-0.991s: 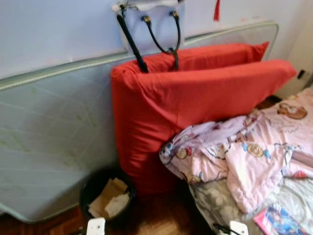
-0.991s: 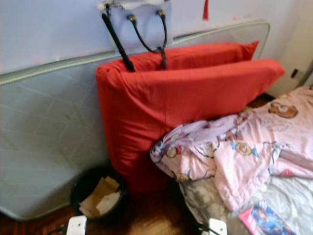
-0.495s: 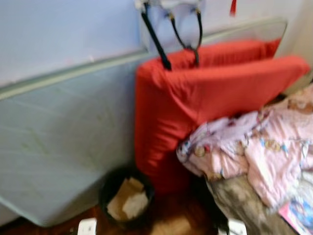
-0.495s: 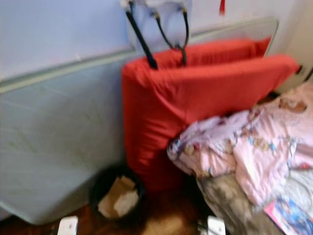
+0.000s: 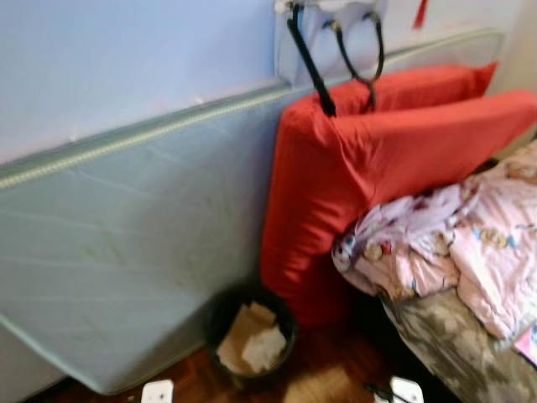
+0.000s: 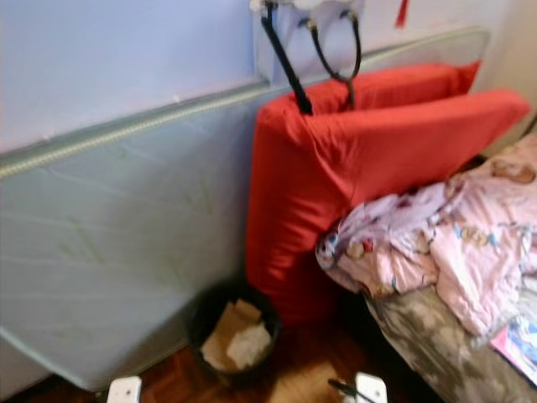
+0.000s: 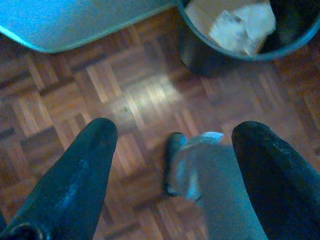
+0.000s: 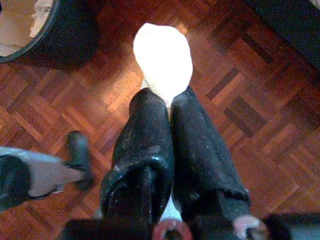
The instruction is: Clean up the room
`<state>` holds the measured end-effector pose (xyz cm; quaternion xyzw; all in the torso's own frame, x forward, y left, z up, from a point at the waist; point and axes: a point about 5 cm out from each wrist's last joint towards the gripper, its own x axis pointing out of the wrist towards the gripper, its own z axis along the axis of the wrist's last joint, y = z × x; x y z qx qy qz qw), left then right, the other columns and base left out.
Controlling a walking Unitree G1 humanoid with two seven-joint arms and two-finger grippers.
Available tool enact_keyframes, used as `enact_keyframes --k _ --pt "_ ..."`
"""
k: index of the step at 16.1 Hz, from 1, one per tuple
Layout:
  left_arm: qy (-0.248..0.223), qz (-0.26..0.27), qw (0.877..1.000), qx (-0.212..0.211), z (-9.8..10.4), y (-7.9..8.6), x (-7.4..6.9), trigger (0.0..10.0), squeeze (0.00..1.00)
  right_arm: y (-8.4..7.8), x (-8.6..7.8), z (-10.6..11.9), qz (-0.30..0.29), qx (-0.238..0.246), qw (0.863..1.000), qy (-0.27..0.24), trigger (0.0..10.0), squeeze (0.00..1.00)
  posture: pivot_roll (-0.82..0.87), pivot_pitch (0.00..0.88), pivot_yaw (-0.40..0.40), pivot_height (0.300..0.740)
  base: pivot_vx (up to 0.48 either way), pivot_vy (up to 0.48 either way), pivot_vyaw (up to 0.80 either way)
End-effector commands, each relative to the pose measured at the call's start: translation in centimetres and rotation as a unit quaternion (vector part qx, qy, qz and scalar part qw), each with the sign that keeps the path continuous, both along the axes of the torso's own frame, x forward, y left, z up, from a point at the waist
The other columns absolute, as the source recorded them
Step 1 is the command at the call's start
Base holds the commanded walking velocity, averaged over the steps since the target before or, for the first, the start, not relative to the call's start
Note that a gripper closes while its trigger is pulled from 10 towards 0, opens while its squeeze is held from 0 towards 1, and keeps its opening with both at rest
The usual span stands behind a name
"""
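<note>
A black waste bin [image 5: 252, 336] with crumpled paper and cardboard in it stands on the wood floor, at the foot of the red cushion [image 5: 369, 159]. My right gripper [image 8: 169, 97] hangs above the parquet, shut on a white wad [image 8: 162, 57] that is too bright to make out. The bin's rim [image 8: 55, 45] lies a short way to one side of the wad. My left gripper [image 7: 175, 127] is open over the floor with nothing between its fingers. The bin [image 7: 235, 30] lies ahead of it.
A pale mattress [image 5: 126, 243] leans against the wall on the left. A handbag [image 5: 336, 50] hangs above the red cushion. On the right, a pink blanket [image 5: 461, 243] is heaped on a bed. My own foot [image 7: 200, 165] shows below the left gripper.
The whole picture has shifted right, so the camera has turned left. The bin now sits nearer the middle. Nothing in the room has moved.
</note>
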<state>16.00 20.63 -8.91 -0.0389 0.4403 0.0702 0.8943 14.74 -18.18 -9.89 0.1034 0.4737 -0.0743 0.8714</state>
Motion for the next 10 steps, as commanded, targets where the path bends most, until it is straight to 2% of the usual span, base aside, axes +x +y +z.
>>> enact_keyframes --k 1,10 --pt "0.012 0.002 1.0 0.013 -0.04 1.13 -0.51 10.0 0.0 0.85 0.76 0.21 0.008 0.008 1.0 -0.01 10.0 0.0 0.03 0.0 -0.001 0.74 0.0 0.398 0.0" --pt "0.009 0.0 1.0 0.013 0.2 0.76 0.37 10.0 0.0 0.96 0.84 0.23 0.013 0.008 1.0 -0.01 10.0 0.0 0.03 0.0 -0.004 0.74 0.0 0.37 0.0"
